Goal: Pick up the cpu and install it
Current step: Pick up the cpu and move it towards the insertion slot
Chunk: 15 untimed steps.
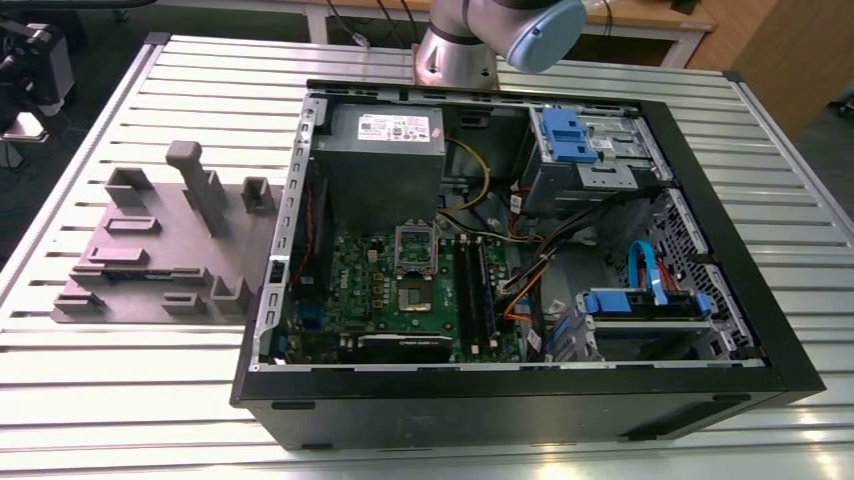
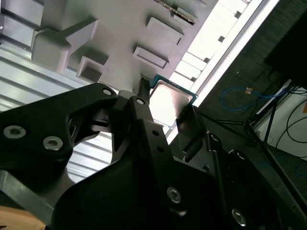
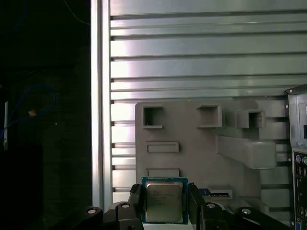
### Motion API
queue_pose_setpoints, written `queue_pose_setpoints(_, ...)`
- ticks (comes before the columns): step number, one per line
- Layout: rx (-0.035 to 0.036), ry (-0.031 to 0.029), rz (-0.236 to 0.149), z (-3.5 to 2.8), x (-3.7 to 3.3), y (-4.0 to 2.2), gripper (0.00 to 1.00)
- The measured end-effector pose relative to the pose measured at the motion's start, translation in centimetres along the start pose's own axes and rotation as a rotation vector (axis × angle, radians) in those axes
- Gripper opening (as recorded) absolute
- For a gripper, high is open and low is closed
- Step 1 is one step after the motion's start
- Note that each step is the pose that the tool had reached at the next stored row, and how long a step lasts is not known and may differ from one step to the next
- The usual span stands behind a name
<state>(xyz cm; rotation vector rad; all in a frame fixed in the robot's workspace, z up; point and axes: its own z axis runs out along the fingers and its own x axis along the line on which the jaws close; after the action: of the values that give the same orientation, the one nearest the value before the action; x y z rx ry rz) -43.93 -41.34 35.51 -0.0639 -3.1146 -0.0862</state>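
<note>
The cpu [image 3: 164, 200], a small square chip with a shiny silver top and a green rim, sits between the two black fingers of my gripper [image 3: 164, 207]. The gripper is shut on it by two opposite edges. In the second wrist view the cpu [image 2: 169, 99] hangs high above the grey fixture plate [image 2: 120, 28], with a finger [image 2: 143, 98] against one of its edges. The green motherboard [image 1: 400, 285] lies inside the open computer case [image 1: 521, 380], its silver cpu socket [image 1: 418, 262] near the middle. The arm's base joint [image 1: 487, 35] rises behind the case.
A grey fixture plate [image 1: 147, 250] with raised blocks and slots lies on the slatted metal table [image 1: 120, 400] at the exterior view's left of the case. Inside the case are a grey power supply [image 1: 384, 135], blue drive brackets [image 1: 567, 135] and loose cables [image 1: 534, 270].
</note>
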Motion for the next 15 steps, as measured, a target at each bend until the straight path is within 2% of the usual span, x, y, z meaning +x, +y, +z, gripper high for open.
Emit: queue_pose_setpoints(15, 0.0000, 0.0001, 0.000, -0.73, 0.02, 0.04, 0.47)
